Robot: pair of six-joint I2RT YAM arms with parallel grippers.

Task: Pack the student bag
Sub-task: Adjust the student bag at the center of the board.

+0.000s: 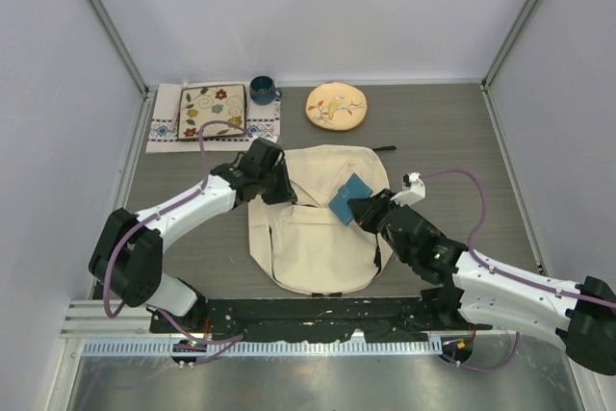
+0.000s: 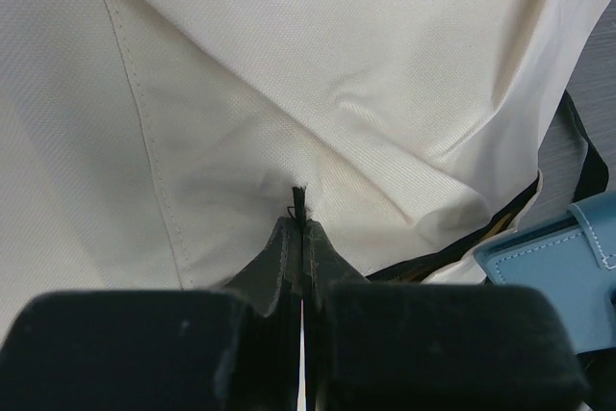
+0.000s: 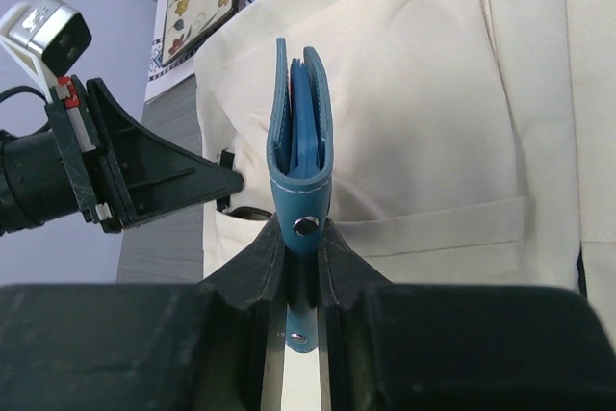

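From the near edge of the table (image 1: 452, 132) I have both arms stretched over the student bag (image 1: 308, 238), soft cream fabric lying flat mid-table. My left fingers (image 2: 274, 262) pinch a small black tab (image 2: 298, 201) near its middle, and my right fingers (image 3: 274, 262) clamp a stitched blue wallet (image 3: 300, 132) upright over its right side. I can't tell if the tab is a zipper pull; beyond the bag sit a patterned mat (image 1: 212, 111), blue mug (image 1: 262, 90) and floral plate (image 1: 336, 105).
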